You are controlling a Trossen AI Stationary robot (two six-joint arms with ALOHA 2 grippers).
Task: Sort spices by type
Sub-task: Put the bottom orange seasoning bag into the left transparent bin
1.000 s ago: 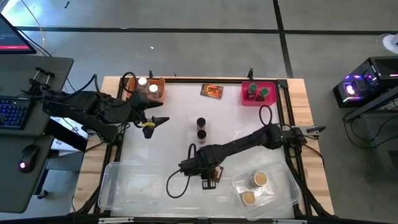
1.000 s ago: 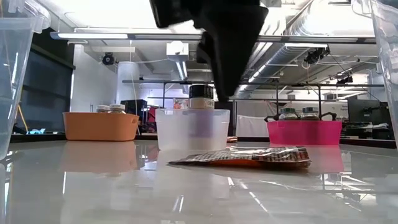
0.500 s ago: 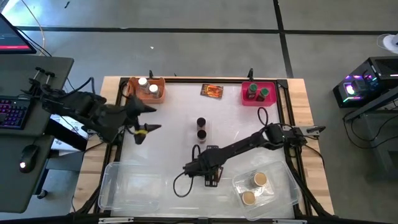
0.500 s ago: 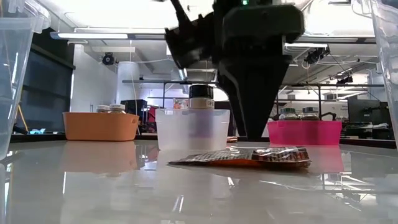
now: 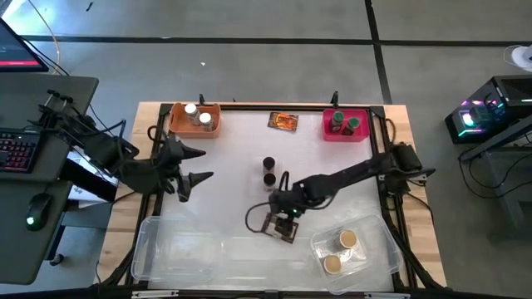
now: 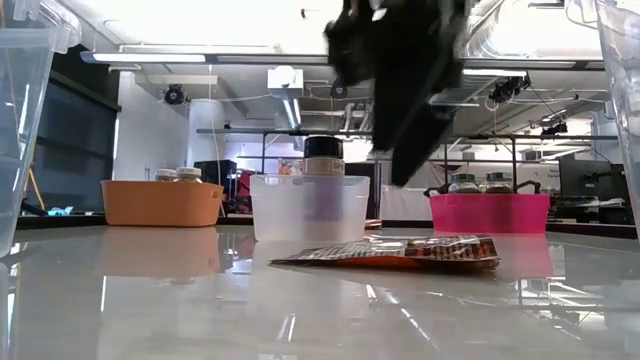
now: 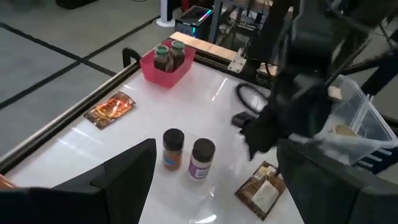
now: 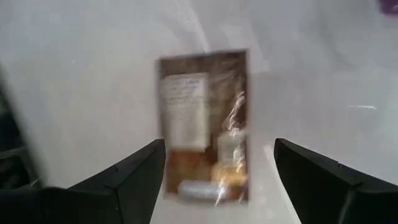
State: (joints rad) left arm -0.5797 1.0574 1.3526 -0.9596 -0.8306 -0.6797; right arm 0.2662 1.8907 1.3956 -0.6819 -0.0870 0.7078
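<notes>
A white counter (image 5: 241, 149) with a wooden edge carries an orange bin (image 5: 204, 129) at its far left corner and a pink bin (image 5: 359, 130) at its far right. Clear plastic trays (image 5: 179, 253) sit along the near edge. Left of the counter, a desk holds a keyboard (image 5: 18, 150) and mouse (image 5: 32, 221).

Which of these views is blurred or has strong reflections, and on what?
Right wrist view: motion-blurred, so the label on the spice packet below the open right gripper is unreadable. Low view: the glossy table mirrors the orange bin and pink bin, and the right arm above is smeared. High view: sharp, with only soft glare on the white tabletop.
</notes>
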